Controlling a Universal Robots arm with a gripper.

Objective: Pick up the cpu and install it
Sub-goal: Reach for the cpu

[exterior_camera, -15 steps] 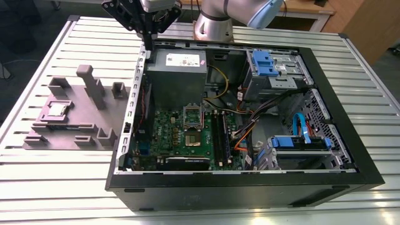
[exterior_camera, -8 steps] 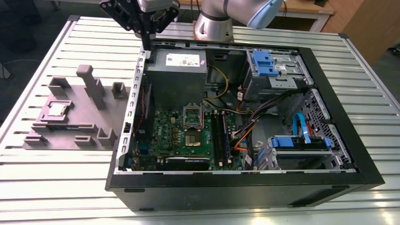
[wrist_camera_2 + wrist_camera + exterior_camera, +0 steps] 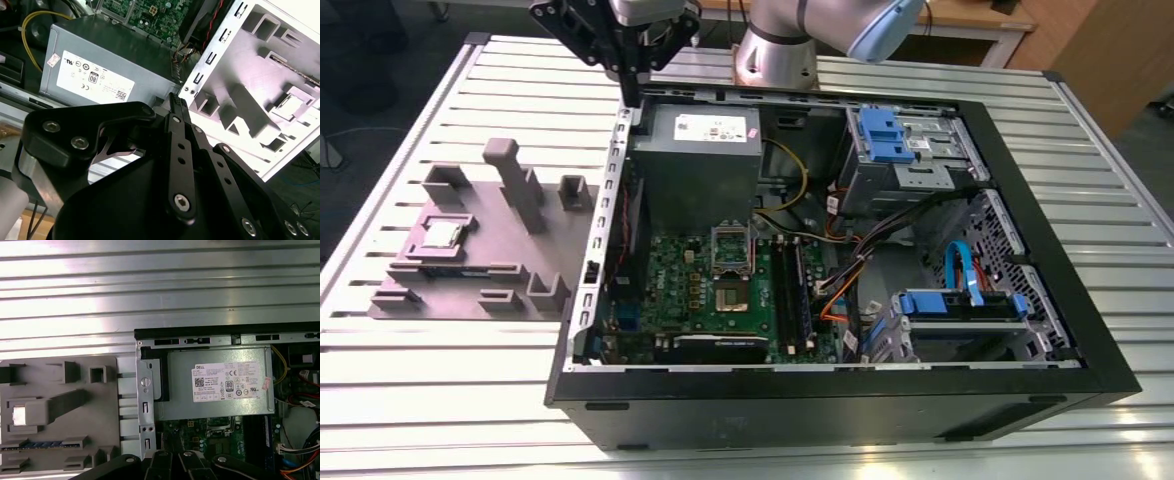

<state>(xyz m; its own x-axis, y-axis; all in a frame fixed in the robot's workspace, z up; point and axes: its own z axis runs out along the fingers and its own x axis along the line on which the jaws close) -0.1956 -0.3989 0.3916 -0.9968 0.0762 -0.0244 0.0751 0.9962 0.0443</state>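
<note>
1. Hovering at the upper left-centre of the exterior view, the black metal pincer points down over the upper-left corner of the open black computer case.
2. The small square silver-topped cpu lies flat in a pocket of the grey moulded fixture on the ribbed metal table. It is lower and further to the exterior view's left, well apart from the pincer.
3. Being square, it has no long axis.
4. The pincer's fingers look pressed together, holding nothing.
</note>
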